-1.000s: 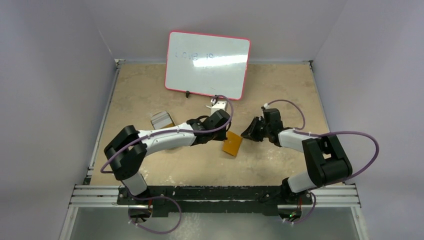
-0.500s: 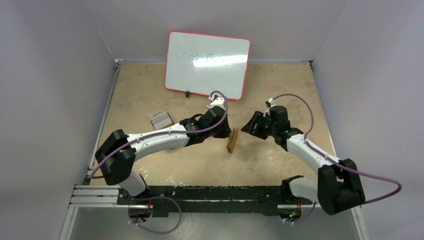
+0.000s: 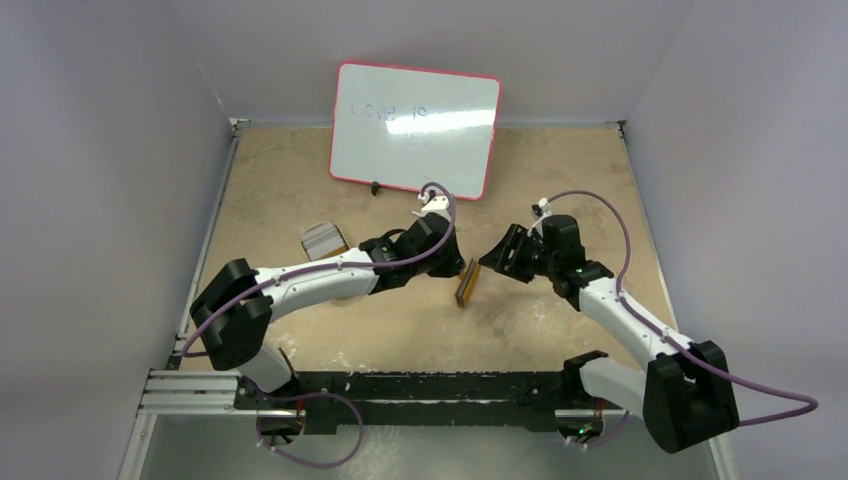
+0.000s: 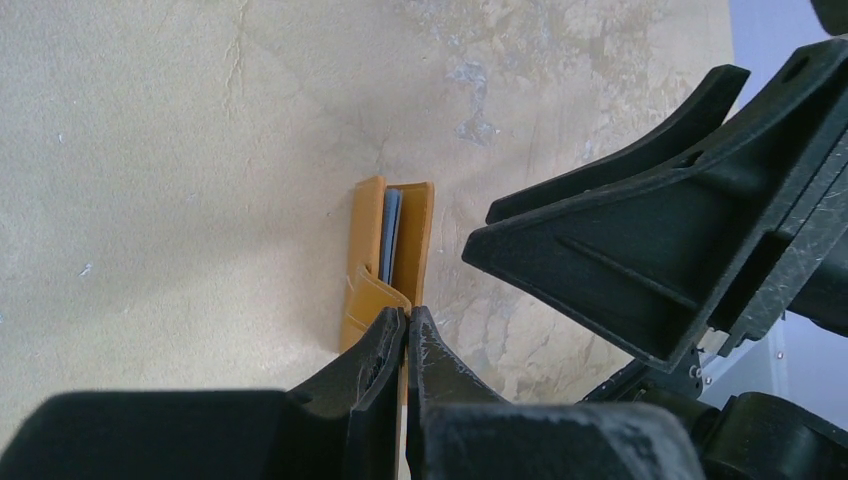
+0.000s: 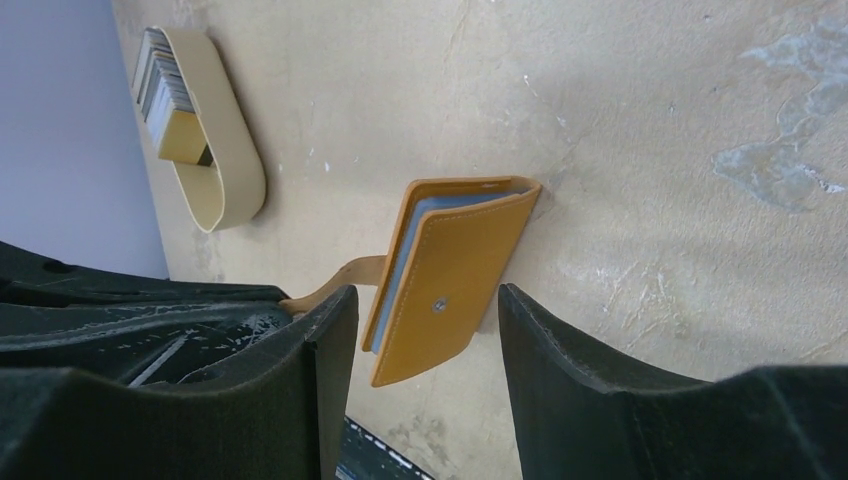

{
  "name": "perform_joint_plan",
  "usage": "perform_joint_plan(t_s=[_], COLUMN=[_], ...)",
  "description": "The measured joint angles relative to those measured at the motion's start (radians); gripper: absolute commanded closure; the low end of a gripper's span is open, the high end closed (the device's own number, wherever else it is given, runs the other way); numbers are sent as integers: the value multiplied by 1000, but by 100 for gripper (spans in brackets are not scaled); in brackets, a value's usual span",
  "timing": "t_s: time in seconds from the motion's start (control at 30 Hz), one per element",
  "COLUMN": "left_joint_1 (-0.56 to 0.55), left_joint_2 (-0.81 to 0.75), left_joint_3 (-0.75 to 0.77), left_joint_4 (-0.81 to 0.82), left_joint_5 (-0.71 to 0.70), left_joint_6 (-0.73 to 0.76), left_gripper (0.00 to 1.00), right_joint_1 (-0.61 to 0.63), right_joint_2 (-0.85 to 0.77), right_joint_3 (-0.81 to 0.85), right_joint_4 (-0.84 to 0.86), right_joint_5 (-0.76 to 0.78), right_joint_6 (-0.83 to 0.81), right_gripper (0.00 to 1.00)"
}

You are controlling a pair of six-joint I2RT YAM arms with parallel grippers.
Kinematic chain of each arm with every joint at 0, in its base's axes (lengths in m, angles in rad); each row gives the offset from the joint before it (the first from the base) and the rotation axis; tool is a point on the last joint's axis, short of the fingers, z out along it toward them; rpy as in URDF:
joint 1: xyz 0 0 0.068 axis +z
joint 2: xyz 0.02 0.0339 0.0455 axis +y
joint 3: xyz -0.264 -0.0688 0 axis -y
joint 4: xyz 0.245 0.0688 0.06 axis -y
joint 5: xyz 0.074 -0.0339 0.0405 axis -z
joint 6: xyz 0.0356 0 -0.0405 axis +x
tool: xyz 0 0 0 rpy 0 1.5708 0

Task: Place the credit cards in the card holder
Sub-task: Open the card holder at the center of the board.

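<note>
The card holder (image 3: 466, 283) is an orange-tan wallet standing on its edge mid-table, nearly closed, with bluish sleeves showing between its covers (image 4: 390, 235). My left gripper (image 3: 453, 268) is shut on its snap tab, a thin orange strip pinched between the fingertips (image 4: 407, 318). My right gripper (image 3: 497, 262) hangs open just right of it; the holder's snap-side cover (image 5: 460, 275) sits just beyond its fingertips, untouched. The credit cards (image 5: 160, 80) stand stacked in an oval tan dish, far left of both grippers.
The oval tan dish (image 3: 323, 240) sits left of centre, behind my left forearm. A red-framed whiteboard (image 3: 415, 130) leans at the back of the table. Walls close in the table on the left, back and right.
My right gripper has opened and risen. The holder has gone from lying tilted with its face up to standing on edge, still held by my left gripper.
</note>
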Motion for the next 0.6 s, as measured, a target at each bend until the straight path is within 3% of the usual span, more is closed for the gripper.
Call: perform_joint_plan(t_s=[0.6], left_joint_1=[0], left_joint_2=[-3], left_joint_3=[-16], left_joint_4=[28], left_joint_5=[10], left_joint_6=[-25], left_gripper=[100], right_joint_1=[25], right_joint_2=[99], right_joint_3=[-38], right_joint_4=[57], right_joint_5=[-19], right_joint_6=[32], right_gripper=[46])
